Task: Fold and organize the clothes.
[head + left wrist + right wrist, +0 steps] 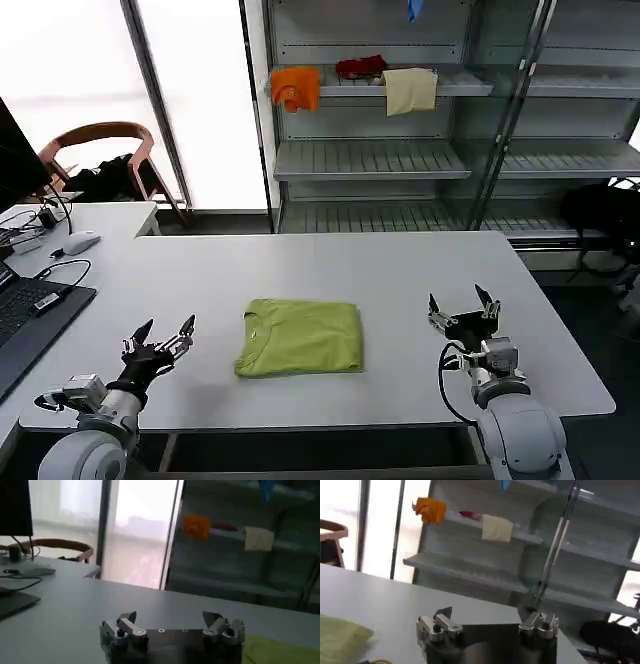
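Head view: I see the lime yellow-green short-sleeved cotton T-shirt [300, 337] folded into a flat, roughly square packet on the white rectangular table [330, 265], near the table's front edge and about midway across it. My left gripper [167, 334] hangs to the left of the T-shirt, well apart from it, fingers spread wide and holding nothing. My right gripper [460, 305] sits to the right of the T-shirt, likewise apart from it, fingers wide open and empty.

Left wrist view: the left gripper [172, 621] shows both fingertips [127, 618] parted with bare table between them — no cloth gripped. A corner of the T-shirt [280, 651] lies on the table just beside the gripper body.

Right wrist view: the right gripper [492, 618] is fully spread and empty. An edge of the T-shirt [340, 637] lies on the table [380, 595] off to one side — not touching the gripper.
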Robot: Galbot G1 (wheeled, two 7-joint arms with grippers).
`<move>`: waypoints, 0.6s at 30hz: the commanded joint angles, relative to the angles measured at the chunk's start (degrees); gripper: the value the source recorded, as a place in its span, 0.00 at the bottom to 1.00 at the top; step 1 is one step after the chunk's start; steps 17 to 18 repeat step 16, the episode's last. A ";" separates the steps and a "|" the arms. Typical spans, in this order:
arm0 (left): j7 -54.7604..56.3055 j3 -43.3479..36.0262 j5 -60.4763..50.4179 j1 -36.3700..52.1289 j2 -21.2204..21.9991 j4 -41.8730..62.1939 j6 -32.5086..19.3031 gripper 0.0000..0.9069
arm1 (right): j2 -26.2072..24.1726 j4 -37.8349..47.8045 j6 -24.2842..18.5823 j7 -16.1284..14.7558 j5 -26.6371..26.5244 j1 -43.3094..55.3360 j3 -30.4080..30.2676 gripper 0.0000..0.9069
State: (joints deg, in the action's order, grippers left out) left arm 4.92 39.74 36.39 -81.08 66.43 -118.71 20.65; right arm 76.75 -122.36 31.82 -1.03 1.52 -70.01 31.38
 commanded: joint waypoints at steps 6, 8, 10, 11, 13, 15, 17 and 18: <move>1.01 0.20 -1.04 -0.29 0.05 -0.35 -0.37 1.00 | 0.63 -2.75 -1.99 -0.04 1.52 -1.98 0.18 1.00; 1.06 0.16 -1.14 -0.29 0.06 -0.41 -0.37 1.00 | 0.64 -3.00 -2.28 -0.07 0.23 -2.30 0.19 1.00; 1.07 0.00 -1.93 -0.26 0.09 -0.51 -0.40 1.00 | 0.72 -3.09 -2.12 0.32 -0.60 -2.61 0.03 1.00; 1.06 -0.11 -2.30 -0.25 0.14 -0.61 -0.43 1.00 | 0.85 -3.10 -1.22 -0.06 -0.38 -2.76 0.07 1.00; 1.05 -0.33 -3.06 -0.14 0.20 -0.72 -0.44 1.00 | 0.79 -3.01 -0.87 -1.47 -0.30 -3.17 -0.09 1.00; 1.01 -0.56 -3.54 0.01 0.22 -0.74 -0.43 1.00 | 0.76 -2.81 -1.50 -1.51 -1.21 -3.88 -0.50 1.00; 1.00 -0.70 -3.70 0.07 0.25 -0.75 -0.43 1.00 | 0.71 -3.02 -1.41 -1.07 -2.18 -4.51 -0.51 1.00; 1.00 -0.70 -3.70 0.07 0.25 -0.75 -0.43 1.00 | 0.71 -3.02 -1.41 -1.07 -2.18 -4.51 -0.51 1.00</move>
